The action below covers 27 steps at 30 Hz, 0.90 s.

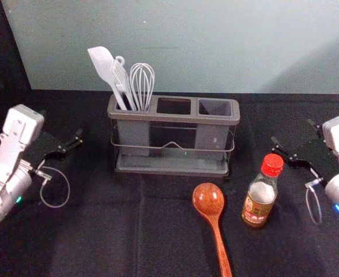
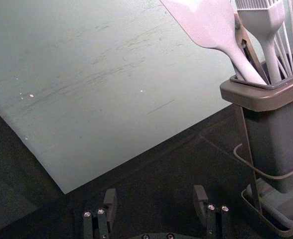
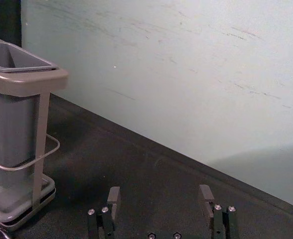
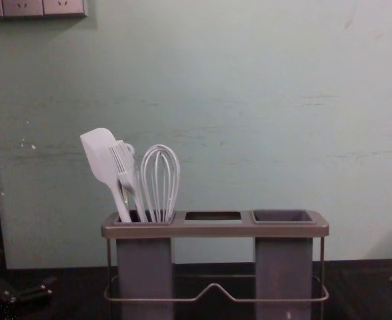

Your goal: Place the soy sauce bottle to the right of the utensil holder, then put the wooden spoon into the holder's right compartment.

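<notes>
The soy sauce bottle [image 1: 259, 199] stands upright with its red cap on, near and a little right of the utensil holder [image 1: 172, 118], with the wooden spoon [image 1: 208, 199] lying just to its left, bowl end far and handle running near. The first step, moving the bottle, appears to be in hand and not yet carried out. The right gripper [image 3: 160, 195] waits right of the holder, its fingers spread with nothing between them; the bottle lies near and left of it, apart from its fingertips. The next move likely calls for it to draw back, close around the bottle and shift it farther and rightward. The left gripper [image 2: 155, 195] is idle left of the holder, spread and empty.
</notes>
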Tool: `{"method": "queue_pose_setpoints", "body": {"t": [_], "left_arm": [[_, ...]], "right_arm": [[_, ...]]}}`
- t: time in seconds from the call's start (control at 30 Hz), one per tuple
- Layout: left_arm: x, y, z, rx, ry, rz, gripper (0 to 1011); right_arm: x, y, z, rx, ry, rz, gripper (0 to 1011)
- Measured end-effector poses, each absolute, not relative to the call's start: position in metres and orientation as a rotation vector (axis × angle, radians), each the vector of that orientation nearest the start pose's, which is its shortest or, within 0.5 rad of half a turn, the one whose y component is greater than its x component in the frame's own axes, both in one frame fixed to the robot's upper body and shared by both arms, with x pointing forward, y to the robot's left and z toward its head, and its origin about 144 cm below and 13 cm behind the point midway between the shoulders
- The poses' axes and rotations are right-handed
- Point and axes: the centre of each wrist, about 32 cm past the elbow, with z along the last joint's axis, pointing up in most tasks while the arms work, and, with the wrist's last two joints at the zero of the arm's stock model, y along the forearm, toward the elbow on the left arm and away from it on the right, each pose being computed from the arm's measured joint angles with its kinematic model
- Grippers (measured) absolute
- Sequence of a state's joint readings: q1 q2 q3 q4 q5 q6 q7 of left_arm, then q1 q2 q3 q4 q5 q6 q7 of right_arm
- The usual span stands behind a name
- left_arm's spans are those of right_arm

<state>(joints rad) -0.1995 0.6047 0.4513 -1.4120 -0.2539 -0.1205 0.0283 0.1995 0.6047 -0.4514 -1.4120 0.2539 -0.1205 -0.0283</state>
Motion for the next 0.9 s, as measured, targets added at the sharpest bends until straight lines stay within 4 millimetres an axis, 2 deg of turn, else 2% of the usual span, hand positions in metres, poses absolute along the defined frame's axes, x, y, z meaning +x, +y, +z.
{"method": "queue_pose_setpoints", "body": {"t": [0.9], "left_arm": [[0.4886, 0.3097, 1.1398, 0.304, -0.285, 1.248, 1005]], "right_arm": [[0.4886, -0.3097, 1.1398, -0.304, -0.285, -1.248, 1003]]}}
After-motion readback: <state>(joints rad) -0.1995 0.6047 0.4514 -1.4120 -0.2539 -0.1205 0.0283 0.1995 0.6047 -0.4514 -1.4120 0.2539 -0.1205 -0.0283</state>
